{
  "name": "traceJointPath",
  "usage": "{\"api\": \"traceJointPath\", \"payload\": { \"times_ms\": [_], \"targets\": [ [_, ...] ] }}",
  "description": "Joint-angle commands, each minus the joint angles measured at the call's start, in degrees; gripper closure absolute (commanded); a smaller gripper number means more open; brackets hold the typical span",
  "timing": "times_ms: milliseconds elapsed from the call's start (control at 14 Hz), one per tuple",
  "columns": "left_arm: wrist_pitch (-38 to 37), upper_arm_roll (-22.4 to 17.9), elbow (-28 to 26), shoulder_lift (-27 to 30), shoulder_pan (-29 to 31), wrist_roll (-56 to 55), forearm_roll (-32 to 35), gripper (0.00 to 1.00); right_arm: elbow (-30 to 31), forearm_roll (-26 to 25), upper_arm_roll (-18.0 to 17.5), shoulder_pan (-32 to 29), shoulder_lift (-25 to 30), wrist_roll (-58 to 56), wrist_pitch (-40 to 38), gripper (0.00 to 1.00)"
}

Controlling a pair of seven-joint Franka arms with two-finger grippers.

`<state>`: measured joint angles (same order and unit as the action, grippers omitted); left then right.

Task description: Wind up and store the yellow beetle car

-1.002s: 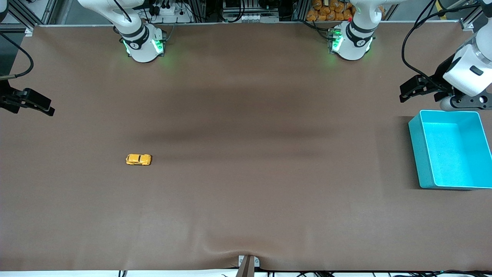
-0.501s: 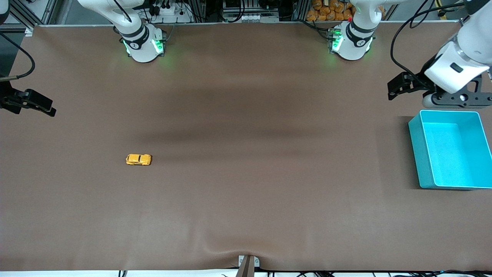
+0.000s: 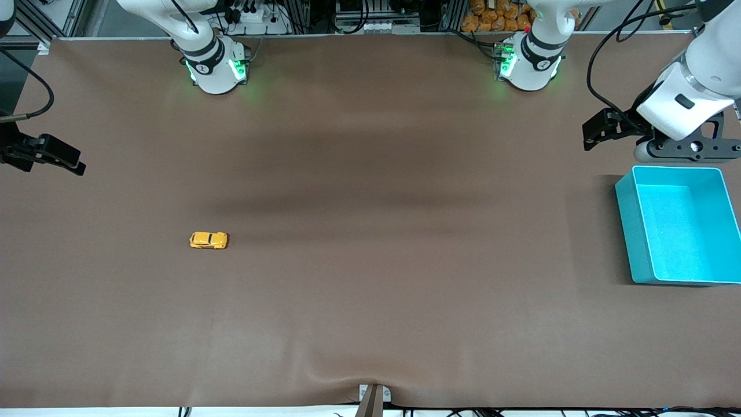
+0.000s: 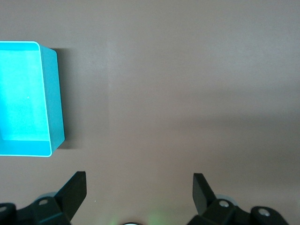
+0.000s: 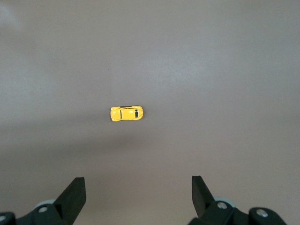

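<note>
Well apart from the teal bin [image 3: 628,231], the yellow beetle car [image 3: 209,240] sits on the desk [image 3: 370,324]: light, rigid, probably slippery; grasp its flanks. Left gripper [image 4: 139,187], just beside the bin, and right gripper [image 5: 138,190] both hang released.

you have one yellow beetle car [image 3: 208,240] at lower left of the front view, one teal bin [image 3: 634,231] at right, two tools.

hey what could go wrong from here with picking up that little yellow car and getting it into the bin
The yellow beetle car is tiny and on wheels, so the open right hand might nudge it and roll it away. The teal bin sits at the left arm's end of the table, so carrying the car there risks a drop.
</note>
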<state>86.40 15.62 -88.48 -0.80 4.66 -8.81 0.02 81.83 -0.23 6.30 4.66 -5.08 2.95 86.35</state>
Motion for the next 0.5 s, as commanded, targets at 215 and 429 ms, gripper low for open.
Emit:
{"api": "traceJointPath", "payload": {
  "times_ms": [215, 429],
  "targets": [
    [0.0, 0.46, -0.12, 0.62, 0.09, -0.42, 1.47, 0.0, -0.1, 1.03, -0.06, 0.26, -0.45, -0.14, 0.22, 0.0],
    [0.0, 0.46, -0.12, 0.62, 0.18, -0.42, 1.47, 0.0, -0.27, 1.03, -0.15, 0.87, -0.45, 0.21, 0.13, 0.0]
  ]
}}
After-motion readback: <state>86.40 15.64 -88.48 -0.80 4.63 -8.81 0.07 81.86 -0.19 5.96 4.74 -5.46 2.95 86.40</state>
